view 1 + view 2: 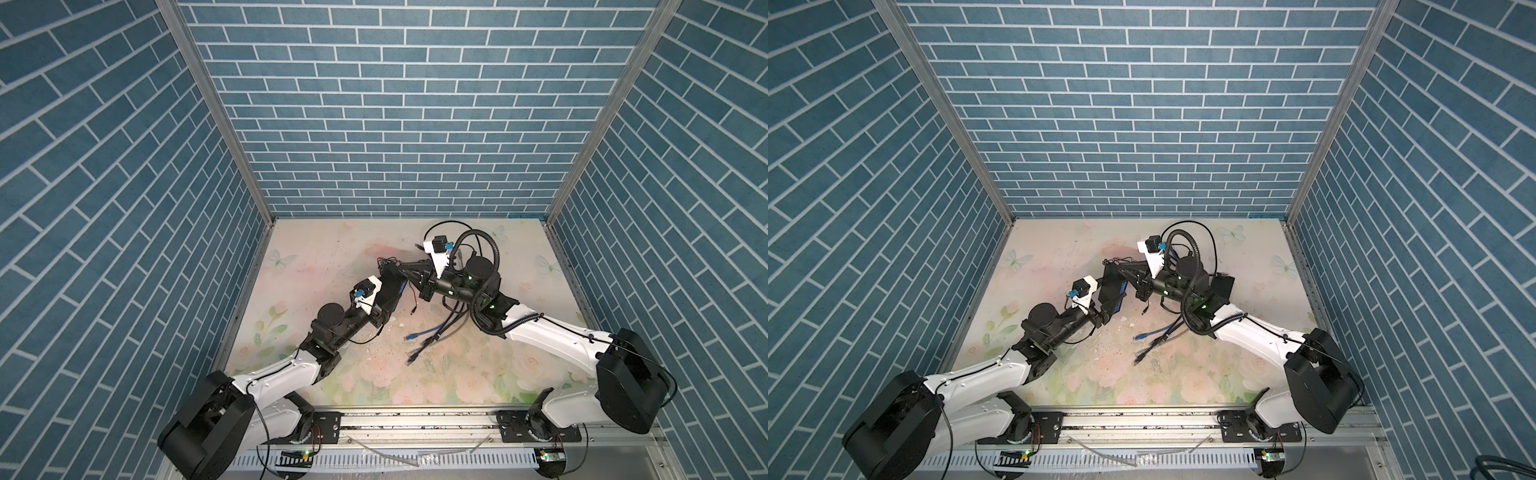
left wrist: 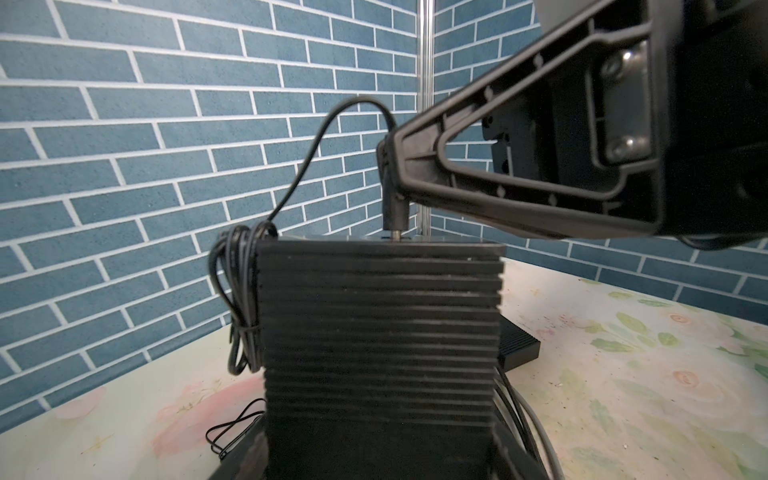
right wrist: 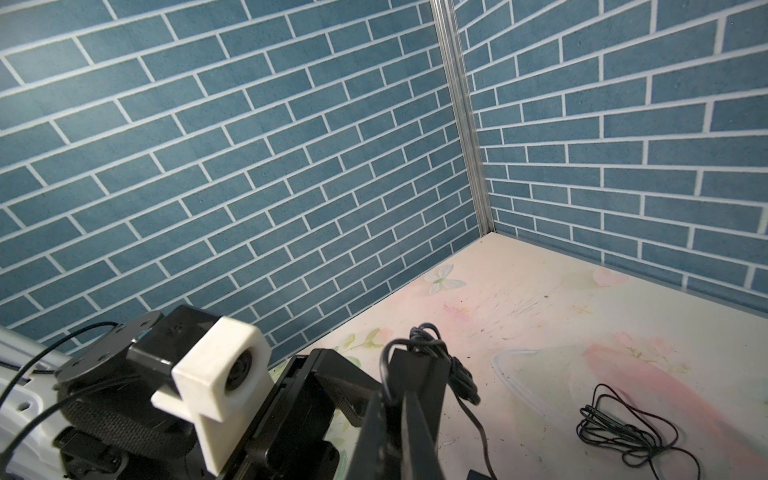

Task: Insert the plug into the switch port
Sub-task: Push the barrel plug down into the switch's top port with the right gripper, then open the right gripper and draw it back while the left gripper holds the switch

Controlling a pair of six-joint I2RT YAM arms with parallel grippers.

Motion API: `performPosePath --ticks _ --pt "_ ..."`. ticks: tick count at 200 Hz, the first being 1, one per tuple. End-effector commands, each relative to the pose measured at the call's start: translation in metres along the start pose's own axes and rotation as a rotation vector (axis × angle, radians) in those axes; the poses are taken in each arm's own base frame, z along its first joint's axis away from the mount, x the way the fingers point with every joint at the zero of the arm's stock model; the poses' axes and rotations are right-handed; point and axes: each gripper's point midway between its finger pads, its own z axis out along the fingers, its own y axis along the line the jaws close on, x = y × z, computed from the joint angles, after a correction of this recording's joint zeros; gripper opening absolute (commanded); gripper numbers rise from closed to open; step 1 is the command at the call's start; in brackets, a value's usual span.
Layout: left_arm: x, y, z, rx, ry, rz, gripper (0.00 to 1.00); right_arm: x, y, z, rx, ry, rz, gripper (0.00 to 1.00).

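**Plug at the switch's upper edge, both hands grasping**

The plug (image 2: pixel 392 208) stands upright over the switch (image 2: pixel 380 332), its metal tip meeting the switch's upper edge; how deep it sits cannot be told. The right hand (image 2: pixel 395 166) is clenched on the plug's black body, its triangular fingers pressed together on it. The plug's cord (image 2: pixel 316 145) arcs away and drops into a tied bundle hanging against the switch's side. The switch, a black ribbed box with a blue edge, is held on end in the air above the middle of the desk (image 1: pixel 332 257); the left hand (image 1: pixel 386 309) grasps it from the near side, a finger on either flank. A loose coil of thin wire (image 3: pixel 623 424) lies on the desk beyond the switch; network cables (image 1: pixel 424 336) trail under the right arm toward the near edge.
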Motion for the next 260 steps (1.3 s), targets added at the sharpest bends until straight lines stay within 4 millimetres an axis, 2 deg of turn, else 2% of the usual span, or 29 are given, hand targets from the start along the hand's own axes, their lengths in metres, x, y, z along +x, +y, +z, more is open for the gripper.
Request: performPosePath --ticks 1,97,177,260 --pt "-0.18 -0.001 -0.034 -0.017 -0.595 0.137 0.25 0.153 0.003 -0.015 -0.018 0.492 0.235 0.0" --pt "-0.199 -0.001 -0.04 -0.01 -0.675 0.166 0.24 0.169 0.007 -0.013 -0.058 0.575 0.276 0.0" --pt "-0.216 -0.005 -0.046 0.005 -0.705 0.192 0.22 0.201 -0.003 -0.024 0.054 0.708 0.223 0.0" --pt "-0.231 -0.007 -0.055 0.004 -0.752 0.218 0.22 0.215 0.009 -0.022 -0.004 0.769 0.229 0.0"
